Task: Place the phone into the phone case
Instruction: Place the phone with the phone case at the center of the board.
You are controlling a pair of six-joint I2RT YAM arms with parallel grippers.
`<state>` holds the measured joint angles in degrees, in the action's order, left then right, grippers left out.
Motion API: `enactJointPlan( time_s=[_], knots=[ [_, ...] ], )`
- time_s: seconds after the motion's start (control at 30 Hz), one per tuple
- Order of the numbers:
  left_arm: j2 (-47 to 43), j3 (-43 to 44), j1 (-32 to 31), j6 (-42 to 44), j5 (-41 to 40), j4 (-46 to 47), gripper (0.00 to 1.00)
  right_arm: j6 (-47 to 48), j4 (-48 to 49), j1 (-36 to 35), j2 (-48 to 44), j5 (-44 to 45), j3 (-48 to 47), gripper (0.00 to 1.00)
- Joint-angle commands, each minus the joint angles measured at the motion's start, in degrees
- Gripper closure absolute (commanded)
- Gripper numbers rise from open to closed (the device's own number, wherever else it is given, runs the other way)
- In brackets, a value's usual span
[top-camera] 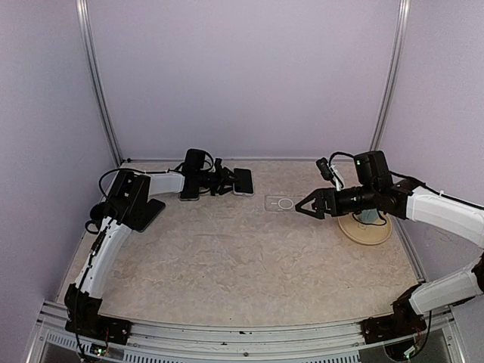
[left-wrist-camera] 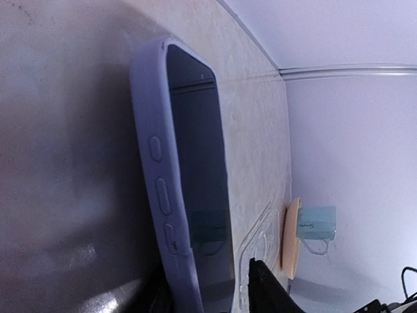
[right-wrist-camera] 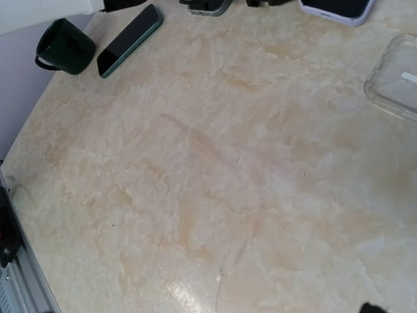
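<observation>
A phone with a dark screen (left-wrist-camera: pixel 199 169) sits inside a lavender phone case (left-wrist-camera: pixel 153 130), lying flat at the back of the table (top-camera: pixel 243 180). My left gripper (top-camera: pixel 225 182) is at the phone's left long side. In the left wrist view its black fingers (left-wrist-camera: pixel 264 290) stand on either side of the cased phone, and a strip of table shows between the right finger and the phone's edge. My right gripper (top-camera: pixel 300 209) hovers open and empty over the middle right of the table, pointing left.
A clear case (top-camera: pixel 281 203) lies between the two grippers. A dark green phone (right-wrist-camera: pixel 127 31) and a dark green mug (right-wrist-camera: pixel 62 45) rest at the back left. A round wooden disc (top-camera: pixel 365 229) carrying a light blue cup (left-wrist-camera: pixel 316 222) sits at the right.
</observation>
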<state>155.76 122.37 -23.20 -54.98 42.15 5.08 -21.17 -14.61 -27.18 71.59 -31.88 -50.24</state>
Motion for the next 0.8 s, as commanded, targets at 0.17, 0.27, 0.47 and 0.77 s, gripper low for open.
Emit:
enactJointPlan(
  time_s=[0.17,0.27,0.47,0.77],
  knots=[
    [-0.8,0.6,0.4,1.4,-1.4,-1.0,0.48,-1.0,1.3,0.6,-0.9,-0.1,1.1,0.00],
    [-1.8,0.6,0.5,2.5,-2.6,-2.3,0.46,-1.0,1.4,0.5,-1.1,0.0,1.3,0.00],
    [-4.7,-0.8,0.6,6.0,-8.0,-4.9,0.24,-1.2,1.8,0.5,-1.0,0.0,1.7,0.00],
    [-11.2,-6.0,0.5,9.2,-13.4,-8.1,0.01,-1.6,2.5,0.5,-0.3,-0.4,1.8,0.00]
  ],
)
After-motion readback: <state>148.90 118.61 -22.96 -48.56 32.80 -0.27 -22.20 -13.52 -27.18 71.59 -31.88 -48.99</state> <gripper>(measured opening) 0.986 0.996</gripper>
